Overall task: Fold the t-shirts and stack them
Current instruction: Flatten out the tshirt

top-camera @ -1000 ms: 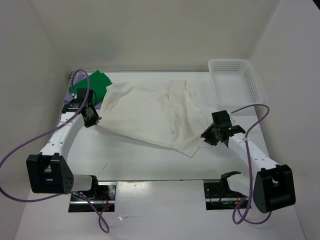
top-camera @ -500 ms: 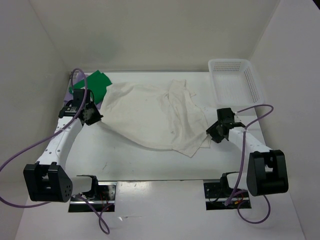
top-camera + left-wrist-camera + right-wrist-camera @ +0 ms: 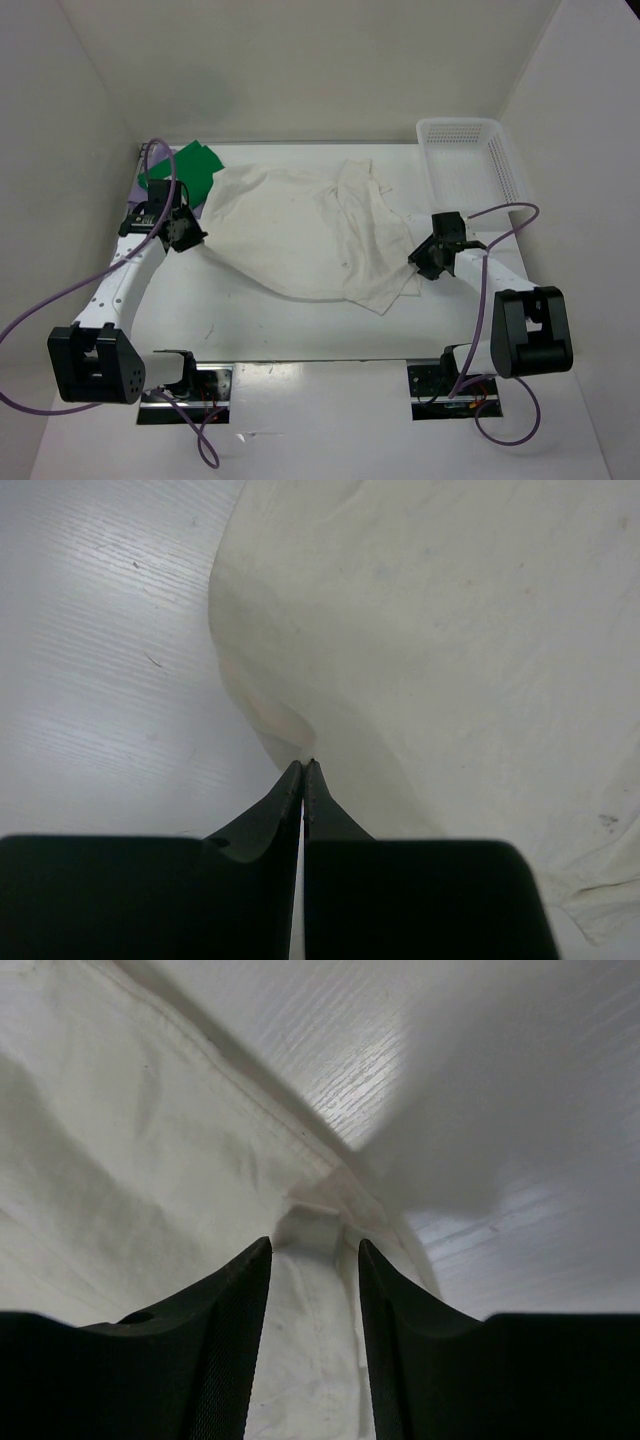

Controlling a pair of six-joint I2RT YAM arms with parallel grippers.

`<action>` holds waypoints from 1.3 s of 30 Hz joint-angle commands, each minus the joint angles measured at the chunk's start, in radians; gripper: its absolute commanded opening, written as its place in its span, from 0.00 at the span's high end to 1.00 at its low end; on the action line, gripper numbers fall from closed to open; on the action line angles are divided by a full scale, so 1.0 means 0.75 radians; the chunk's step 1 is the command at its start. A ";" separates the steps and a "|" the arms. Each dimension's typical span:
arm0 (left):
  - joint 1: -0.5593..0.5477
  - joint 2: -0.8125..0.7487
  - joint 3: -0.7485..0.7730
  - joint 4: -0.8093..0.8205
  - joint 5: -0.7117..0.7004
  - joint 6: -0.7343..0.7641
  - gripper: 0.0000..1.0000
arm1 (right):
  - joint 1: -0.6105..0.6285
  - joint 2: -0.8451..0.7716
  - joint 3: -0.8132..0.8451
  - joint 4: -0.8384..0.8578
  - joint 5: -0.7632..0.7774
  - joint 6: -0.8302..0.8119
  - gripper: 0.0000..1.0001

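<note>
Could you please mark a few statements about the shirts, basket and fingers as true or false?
1. The left fingers are shut on the cream-white cloth t-shirt's edge. True.
2. The right fingers are shut too. False: they stand apart, astride that shirt's hem.
3. The white plastic mesh basket stands at the table's far right corner. True.
4. The bright green cloth t-shirt lies in that basket. False: it lies at the far left corner.
</note>
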 commanded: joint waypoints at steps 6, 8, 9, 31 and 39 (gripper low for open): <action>0.005 -0.028 -0.011 0.035 -0.011 0.012 0.97 | -0.003 0.085 0.070 0.101 0.006 -0.038 0.61; 0.005 -0.040 -0.023 0.035 -0.011 0.012 0.96 | -0.003 0.085 0.070 0.101 0.006 -0.038 0.66; 0.005 -0.040 -0.023 0.035 -0.027 -0.001 0.94 | -0.003 0.085 0.070 0.101 0.006 -0.038 0.71; 0.042 0.153 -0.035 0.036 0.124 -0.023 0.40 | 0.009 -0.019 0.111 -0.011 0.004 -0.026 1.00; -0.073 0.397 -0.019 0.198 -0.074 -0.103 0.43 | 0.063 -0.044 0.111 -0.011 -0.022 -0.014 1.00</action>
